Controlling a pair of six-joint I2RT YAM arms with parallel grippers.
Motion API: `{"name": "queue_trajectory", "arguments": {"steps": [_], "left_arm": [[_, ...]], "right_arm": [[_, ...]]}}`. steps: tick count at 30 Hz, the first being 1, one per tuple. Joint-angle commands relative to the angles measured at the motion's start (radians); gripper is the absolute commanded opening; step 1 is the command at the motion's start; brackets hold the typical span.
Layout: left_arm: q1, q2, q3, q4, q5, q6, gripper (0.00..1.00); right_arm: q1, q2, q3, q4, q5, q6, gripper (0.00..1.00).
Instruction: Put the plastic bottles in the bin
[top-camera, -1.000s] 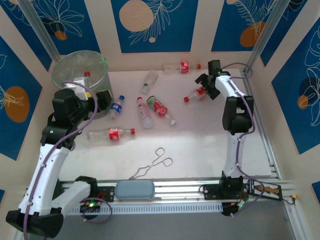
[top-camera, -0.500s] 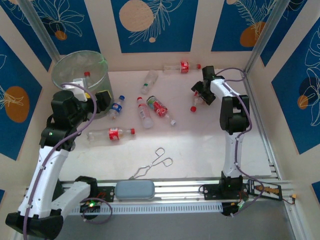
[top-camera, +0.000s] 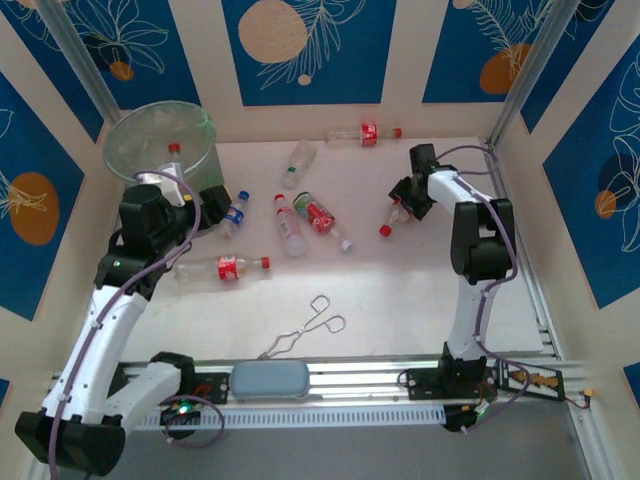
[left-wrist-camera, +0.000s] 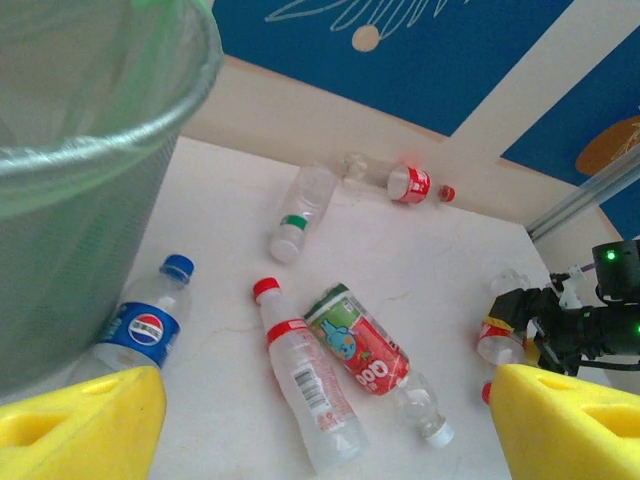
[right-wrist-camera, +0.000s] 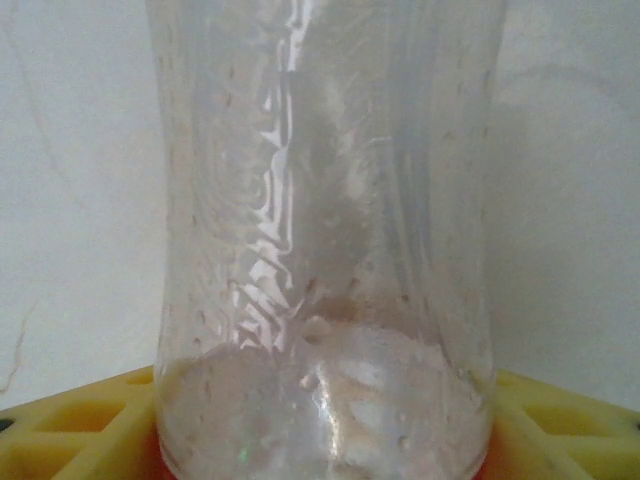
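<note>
The pale green translucent bin (top-camera: 160, 140) stands at the far left, and its wall (left-wrist-camera: 80, 200) is close in the left wrist view. My left gripper (top-camera: 205, 200) hangs beside it, open with nothing between its yellow fingers (left-wrist-camera: 90, 420). Below it lie a blue-labelled bottle (left-wrist-camera: 148, 325), a clear red-capped bottle (left-wrist-camera: 305, 375) and a red-and-green labelled bottle (left-wrist-camera: 362, 345). A green-banded bottle (top-camera: 298, 160) and a red-labelled one (top-camera: 365, 134) lie farther back. Another red-labelled bottle (top-camera: 225, 267) lies nearer. My right gripper (top-camera: 408, 200) is closing on a clear bottle (right-wrist-camera: 325, 250), its red cap (top-camera: 384, 230) pointing toward me.
Metal tongs (top-camera: 305, 330) lie near the front of the table. A grey-blue pad (top-camera: 270, 380) sits on the front rail. The back wall and the right-hand frame post (top-camera: 520, 80) stand close to the right arm.
The right gripper has shifted with its bottle, which swung from lying sideways to cap pointing toward the near side. The left arm has drawn back a little from the bin.
</note>
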Motion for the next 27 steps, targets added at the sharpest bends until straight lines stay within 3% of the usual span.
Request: {"name": "queue_trajectory", "arguments": {"steps": [1, 6, 10, 14, 18, 20, 23, 27], "left_arm": [[-0.037, 0.009, -0.008, 0.07, -0.005, -0.048, 0.84], [-0.108, 0.065, 0.013, 0.101, -0.024, -0.068, 0.84], [-0.195, 0.154, 0.062, 0.13, -0.041, -0.052, 0.84], [-0.275, 0.25, 0.105, 0.18, -0.014, -0.053, 0.84], [-0.32, 0.343, 0.17, 0.188, 0.043, -0.041, 0.87], [-0.322, 0.381, 0.164, 0.279, 0.128, -0.097, 0.88], [-0.338, 0.441, 0.141, 0.416, 0.214, -0.19, 0.89], [-0.381, 0.51, 0.165, 0.411, 0.214, -0.163, 0.96]], "right_arm": [[-0.003, -0.068, -0.015, 0.021, -0.06, -0.072, 0.64], [-0.003, -0.194, -0.105, 0.096, -0.186, -0.239, 0.63], [-0.027, -0.245, -0.119, 0.084, -0.473, -0.409, 0.58], [-0.016, -0.305, -0.187, 0.106, -0.635, -0.543, 0.56], [0.059, -0.391, -0.308, 0.195, -0.632, -0.706, 0.56], [0.104, -0.442, -0.386, 0.278, -0.646, -0.761, 0.56], [0.146, -0.494, -0.479, 0.406, -0.674, -0.756, 0.55], [0.193, -0.521, -0.547, 0.532, -0.685, -0.665, 0.54]]}}
